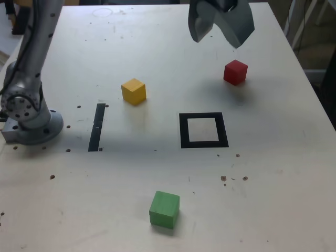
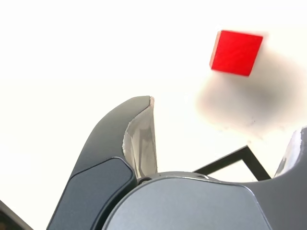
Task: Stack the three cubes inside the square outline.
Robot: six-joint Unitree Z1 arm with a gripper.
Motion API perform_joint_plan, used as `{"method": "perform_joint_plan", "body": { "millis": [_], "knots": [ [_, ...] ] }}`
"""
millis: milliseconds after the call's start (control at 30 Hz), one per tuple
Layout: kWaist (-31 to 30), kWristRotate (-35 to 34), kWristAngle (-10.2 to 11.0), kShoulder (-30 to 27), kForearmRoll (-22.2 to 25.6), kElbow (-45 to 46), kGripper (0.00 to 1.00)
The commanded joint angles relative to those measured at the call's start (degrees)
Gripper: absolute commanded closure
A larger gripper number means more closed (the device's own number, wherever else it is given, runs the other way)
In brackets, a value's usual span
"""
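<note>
My gripper (image 1: 216, 40) hangs open and empty above the far part of the table, up and slightly to the exterior view's left of the red cube (image 1: 235, 72). The wrist view looks down on the same red cube (image 2: 236, 52) past one grey finger (image 2: 139, 139), with a corner of the square outline (image 2: 240, 158) showing. The black square outline (image 1: 203, 130) lies flat mid-table with nothing inside. The yellow cube (image 1: 134, 91) sits to its left in the exterior view. Near the front edge rests the green cube (image 1: 164, 209).
The arm's grey base (image 1: 29, 118) stands at the exterior view's left edge. A thin black strip (image 1: 97, 126) lies beside it. Small dark specks dot the pale table (image 1: 273, 189). Chair legs show beyond the far right corner.
</note>
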Motion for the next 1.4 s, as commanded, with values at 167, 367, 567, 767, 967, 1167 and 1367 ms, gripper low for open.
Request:
{"method": "perform_joint_plan", "body": {
  "millis": [167, 367, 567, 767, 967, 1167, 1367],
  "knots": [
    [0.2, 2.5, 0.1, 7.2, 1.1, -6.5, 0.03],
    [0.2, 3.3, 0.0, 10.6, 0.0, -7.1, 0.02],
    [0.2, 3.7, 0.0, 11.8, -1.6, -6.1, 0.01],
    [0.1, 4.2, -0.4, 12.3, -2.5, -5.8, 0.06],
    [0.1, 4.3, -1.1, 13.8, -3.4, -5.8, 0.19],
    [0.1, 4.2, -1.1, 14.4, -4.5, -6.0, 0.34],
    [0.1, 4.2, -1.1, 14.4, -4.9, -6.3, 0.48]
  ]
}}
